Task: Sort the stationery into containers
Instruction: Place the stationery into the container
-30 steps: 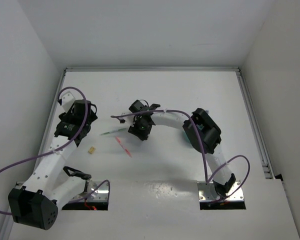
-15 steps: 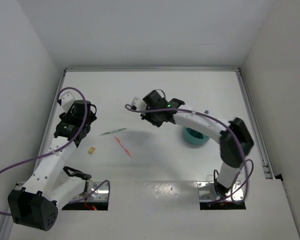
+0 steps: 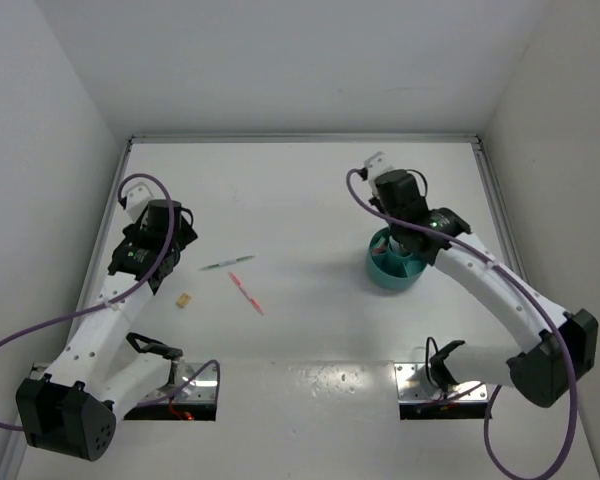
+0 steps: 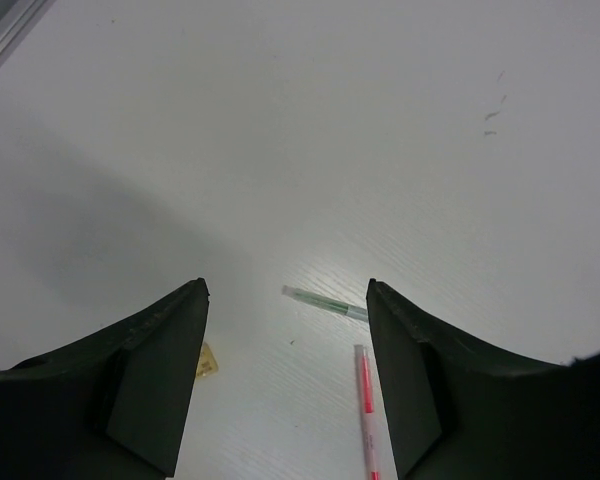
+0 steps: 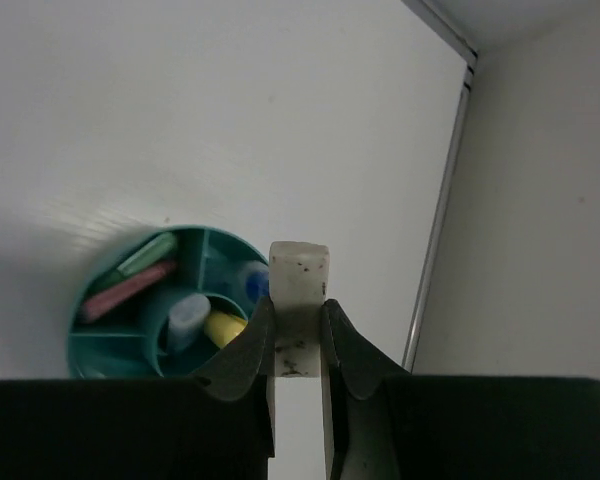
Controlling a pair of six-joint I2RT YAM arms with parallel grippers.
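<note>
We see R gripper (image 5: 298,312) clamped on grey eraser block (image 5: 299,272) at teal tub's (image 5: 85,350) edge, right side; L gripper (image 4: 286,288) wide open w/ nothing held, over thin green pen (image 4: 325,303), left side.

A lab test cell — robot arms (image 3: 490,285) bolted to a white table (image 3: 310,190) boxed by blank walls (image 3: 280,60).

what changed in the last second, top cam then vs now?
The right arm swung from mid-table, beside the green pen, rightward to the teal tub, which it had been hiding. The right gripper is now shut on the eraser block, held by the tub's rim. Unchanged: the left gripper, open and parked; the pen, red-tipped tube and yellow piece on the table.
</note>
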